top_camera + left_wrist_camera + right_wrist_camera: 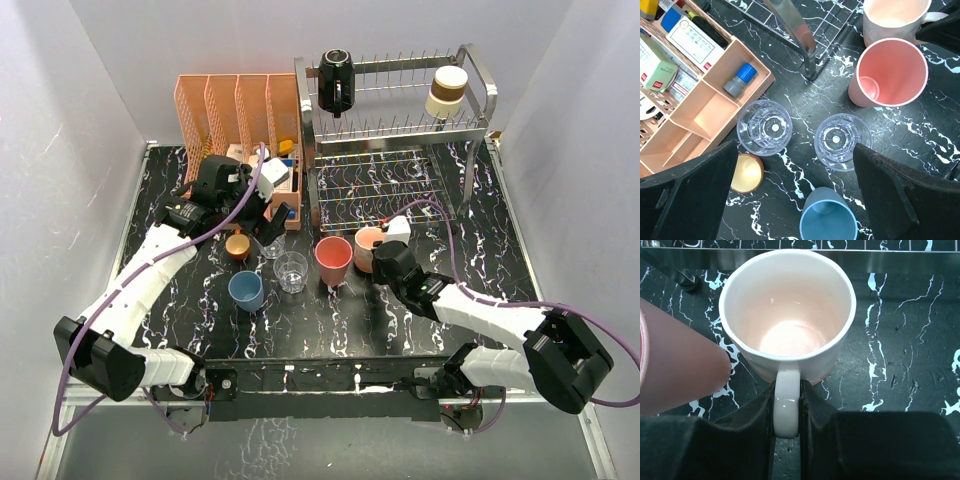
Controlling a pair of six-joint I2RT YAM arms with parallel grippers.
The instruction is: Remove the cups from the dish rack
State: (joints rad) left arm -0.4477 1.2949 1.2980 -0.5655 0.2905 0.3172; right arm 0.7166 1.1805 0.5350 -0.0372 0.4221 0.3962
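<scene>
The silver dish rack (400,140) holds a black mug (336,82) and a pale cup with a brown band (446,92) on its top tier. On the table in front stand a pink tumbler (333,260), a blue tumbler (246,290), two clear glasses (291,271) (272,245) and a small orange cup (238,246). My right gripper (786,390) is shut on the handle of the peach mug (787,305), which stands upright beside the pink tumbler. My left gripper (797,200) is open and empty above the glasses (764,127) (842,141).
The peach-orange organizer (235,110) with small boxes and a bottle (740,80) stands left of the rack. A rack leg (800,40) stands close to the glasses. White walls close in the table on three sides.
</scene>
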